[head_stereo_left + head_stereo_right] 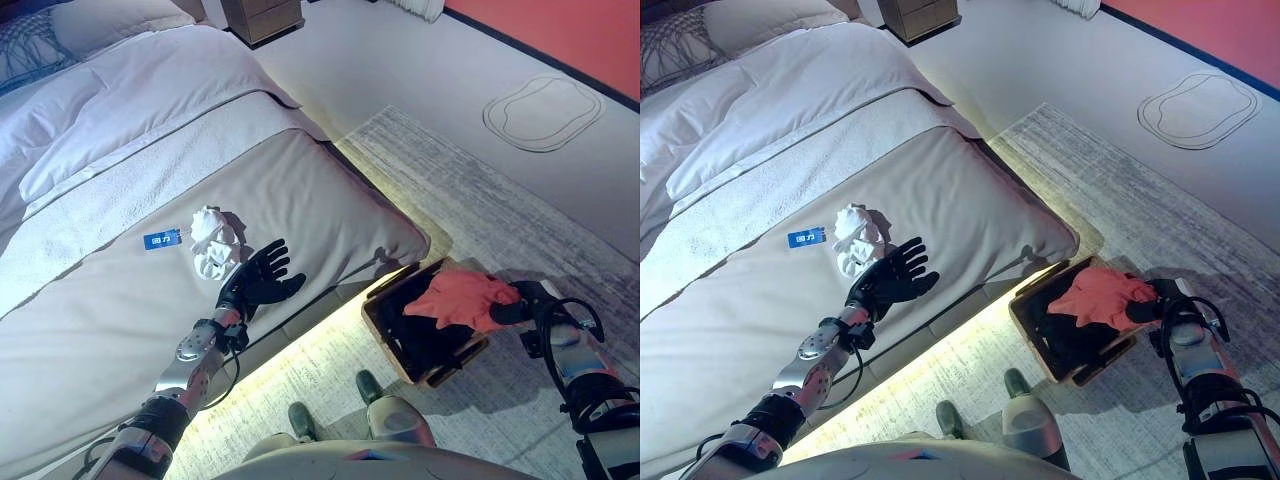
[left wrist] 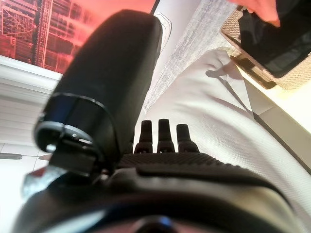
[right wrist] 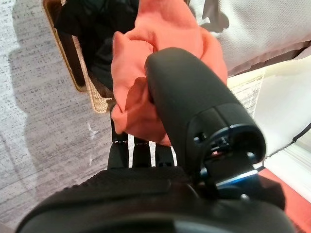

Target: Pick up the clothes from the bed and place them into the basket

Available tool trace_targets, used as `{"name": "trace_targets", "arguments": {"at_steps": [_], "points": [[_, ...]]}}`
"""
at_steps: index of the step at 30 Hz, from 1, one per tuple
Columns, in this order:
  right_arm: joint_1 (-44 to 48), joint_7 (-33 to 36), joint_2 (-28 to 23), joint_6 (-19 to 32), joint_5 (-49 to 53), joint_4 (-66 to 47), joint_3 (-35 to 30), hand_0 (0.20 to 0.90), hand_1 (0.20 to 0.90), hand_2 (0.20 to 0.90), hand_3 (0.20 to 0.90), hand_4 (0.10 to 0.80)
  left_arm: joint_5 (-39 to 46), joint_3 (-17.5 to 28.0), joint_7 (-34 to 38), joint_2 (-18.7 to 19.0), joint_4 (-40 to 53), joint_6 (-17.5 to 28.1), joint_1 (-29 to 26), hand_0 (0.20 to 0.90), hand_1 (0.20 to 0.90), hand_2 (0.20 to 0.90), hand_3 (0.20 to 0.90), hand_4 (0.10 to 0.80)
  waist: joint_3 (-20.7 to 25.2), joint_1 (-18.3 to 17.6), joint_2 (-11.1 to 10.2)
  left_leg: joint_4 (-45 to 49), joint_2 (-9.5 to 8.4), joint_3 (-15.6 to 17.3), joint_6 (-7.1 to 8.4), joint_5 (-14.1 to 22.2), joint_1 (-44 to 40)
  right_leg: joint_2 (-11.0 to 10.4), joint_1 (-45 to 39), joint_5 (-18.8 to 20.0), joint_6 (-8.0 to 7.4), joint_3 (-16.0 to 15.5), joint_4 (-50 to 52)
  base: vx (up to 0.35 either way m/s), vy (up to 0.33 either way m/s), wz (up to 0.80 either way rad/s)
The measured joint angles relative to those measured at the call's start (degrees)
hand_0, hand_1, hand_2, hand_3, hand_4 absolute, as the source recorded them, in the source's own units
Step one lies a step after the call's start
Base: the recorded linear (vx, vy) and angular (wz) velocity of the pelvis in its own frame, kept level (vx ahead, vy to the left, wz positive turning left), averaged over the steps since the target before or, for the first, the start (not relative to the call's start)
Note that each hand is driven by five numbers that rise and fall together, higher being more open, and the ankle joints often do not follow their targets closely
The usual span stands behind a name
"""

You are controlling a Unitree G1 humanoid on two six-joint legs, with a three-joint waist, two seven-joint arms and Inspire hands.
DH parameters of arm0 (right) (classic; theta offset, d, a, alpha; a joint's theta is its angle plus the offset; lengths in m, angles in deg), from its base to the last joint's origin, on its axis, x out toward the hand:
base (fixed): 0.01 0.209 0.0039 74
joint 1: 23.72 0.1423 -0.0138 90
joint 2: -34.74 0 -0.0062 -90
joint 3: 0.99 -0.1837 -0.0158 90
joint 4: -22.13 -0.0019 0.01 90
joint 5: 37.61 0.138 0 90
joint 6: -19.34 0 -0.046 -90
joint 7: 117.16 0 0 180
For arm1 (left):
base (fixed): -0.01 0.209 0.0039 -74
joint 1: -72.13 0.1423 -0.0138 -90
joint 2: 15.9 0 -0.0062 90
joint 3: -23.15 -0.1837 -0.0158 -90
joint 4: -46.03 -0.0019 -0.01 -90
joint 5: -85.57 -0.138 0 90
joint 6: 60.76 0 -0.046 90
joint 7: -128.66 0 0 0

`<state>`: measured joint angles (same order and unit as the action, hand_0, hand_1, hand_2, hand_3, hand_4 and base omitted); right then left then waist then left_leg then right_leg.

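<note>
A crumpled white garment (image 1: pixel 214 242) lies on the grey bed (image 1: pixel 330 210) beside a small blue tag (image 1: pixel 160 239). My left hand (image 1: pixel 260 278) hovers open, fingers spread, just in front of the white garment, apart from it. My right hand (image 1: pixel 520 300) is shut on an orange garment (image 1: pixel 462 297) and holds it over the woven basket (image 1: pixel 400 355) on the rug beside the bed. The right wrist view shows the thumb (image 3: pixel 187 92) and fingers (image 3: pixel 141 145) pinching the orange cloth (image 3: pixel 165 39) above the basket (image 3: pixel 80 73), which holds dark clothing (image 1: pixel 420 335).
A white duvet (image 1: pixel 130 90) and pillows cover the far half of the bed. A grey rug (image 1: pixel 520 200) lies under the basket. A wooden nightstand (image 1: pixel 262 17) stands at the back. A light strip glows along the bed's base.
</note>
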<state>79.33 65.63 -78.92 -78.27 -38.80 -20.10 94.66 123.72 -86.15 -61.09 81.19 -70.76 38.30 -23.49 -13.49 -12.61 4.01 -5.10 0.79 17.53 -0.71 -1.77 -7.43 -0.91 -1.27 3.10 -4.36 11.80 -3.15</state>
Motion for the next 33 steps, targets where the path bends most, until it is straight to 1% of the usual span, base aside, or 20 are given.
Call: {"name": "trace_targets", "arguments": {"at_steps": [6,15,19,23,27,28,30,31,33], "points": [[0.27,1.09,-0.01,-0.01,-0.03,-0.08,0.0,0.9,0.9,0.9,0.9,0.8,-0.01,-0.74,-0.86,-0.03,0.0,0.0,0.0,0.9,0.9,0.9,0.9,0.8,-0.89,-0.02,1.27,-0.02,0.04,-0.01,0.0,0.0,0.34,0.08,0.38,0.0,0.0,0.06,0.0,0.0,0.0,0.0],[0.41,2.1,-0.01,-0.23,-0.16,-1.07,-0.01,0.9,0.9,0.9,0.9,0.8,0.0,-0.76,-0.73,-0.03,0.0,0.04,0.02,0.9,0.9,0.9,0.9,0.8,-1.15,0.11,1.37,0.01,0.04,-0.15,0.16,-0.12,1.07,0.05,0.93,0.05,0.06,-0.09,-0.01,0.0,0.0,0.0],[0.43,4.48,-0.01,-0.49,-0.4,-3.1,-0.01,0.9,0.9,0.9,0.9,0.8,0.04,-0.69,-0.42,-0.03,0.0,0.08,0.03,0.9,0.9,0.9,0.9,0.8,-2.19,0.28,1.41,0.01,0.07,-0.58,0.26,-0.19,1.05,0.0,0.71,0.05,0.05,-0.59,-0.05,0.04,-0.024,0.06],[0.46,7.37,-0.07,-1.23,-0.64,-8.64,-0.01,0.9,0.9,0.9,0.9,0.8,0.06,-0.61,0.53,-0.64,0.0,0.09,0.26,0.9,0.9,0.9,0.9,0.8,-3.12,0.31,1.57,0.01,0.01,-2.18,0.44,-0.53,1.05,-0.22,-0.18,0.06,0.07,-1.92,-0.58,0.016,-0.012,0.17],[1.8,10.63,-0.05,-1.41,-0.6,-13.77,0.38,0.9,0.9,0.9,0.9,0.8,0.12,-0.58,0.94,-2.66,-0.01,0.2,0.22,0.9,0.9,0.9,0.9,0.8,-3.21,2.04,1.67,0.02,0.01,-3.94,0.47,-0.94,1.09,-0.35,-1.12,0.17,0.24,-3.55,-1.3,0.004,-0.018,0.22],[3.87,12.24,-0.04,-1.44,-0.59,-14.13,1.62,0.9,0.9,0.9,0.9,0.8,0.13,-0.59,1.03,-3.28,-0.01,0.23,0.24,0.9,0.9,0.9,0.9,0.8,-3.25,3.11,1.68,0.03,-0.01,-4.58,0.53,-1.13,1.25,-0.37,-1.31,0.24,0.34,-4.16,-1.5,-0.062,-0.045,0.36],[7.4,15.55,0.05,-1.48,-0.59,-14.41,4.26,0.9,0.9,0.9,0.9,0.8,0.15,-0.67,1.95,-3.7,0.0,0.35,0.02,0.9,0.9,0.9,0.9,0.8,-3.31,4.1,1.76,0.04,-0.04,-6.57,0.69,-1.85,2.3,-0.53,-1.25,0.29,0.42,-5.92,-1.79,-0.085,-0.041,0.39],[8.31,16.03,0.08,-1.49,-0.58,-14.41,4.68,0.9,0.9,0.9,0.9,0.8,0.15,-0.69,2.17,-3.79,0.0,0.36,-0.13,0.9,0.9,0.9,0.9,0.8,-3.33,4.45,1.78,0.04,-0.04,-6.94,0.69,-2.02,2.65,-0.52,-1.05,0.39,0.57,-6.23,-1.83,-0.047,-0.027,0.42],[12.96,18.94,0.12,-1.47,-0.63,-14.34,7.58,0.9,0.9,0.9,0.9,0.8,0.16,-0.78,3.17,-4.31,-0.66,0.92,-0.61,0.9,0.9,0.9,0.9,0.8,-3.65,6.31,1.95,0.05,-0.02,-9.34,0.85,-2.83,3.77,-0.55,-0.93,0.45,0.66,-8.27,-1.99,0.006,-0.021,0.51]]}}
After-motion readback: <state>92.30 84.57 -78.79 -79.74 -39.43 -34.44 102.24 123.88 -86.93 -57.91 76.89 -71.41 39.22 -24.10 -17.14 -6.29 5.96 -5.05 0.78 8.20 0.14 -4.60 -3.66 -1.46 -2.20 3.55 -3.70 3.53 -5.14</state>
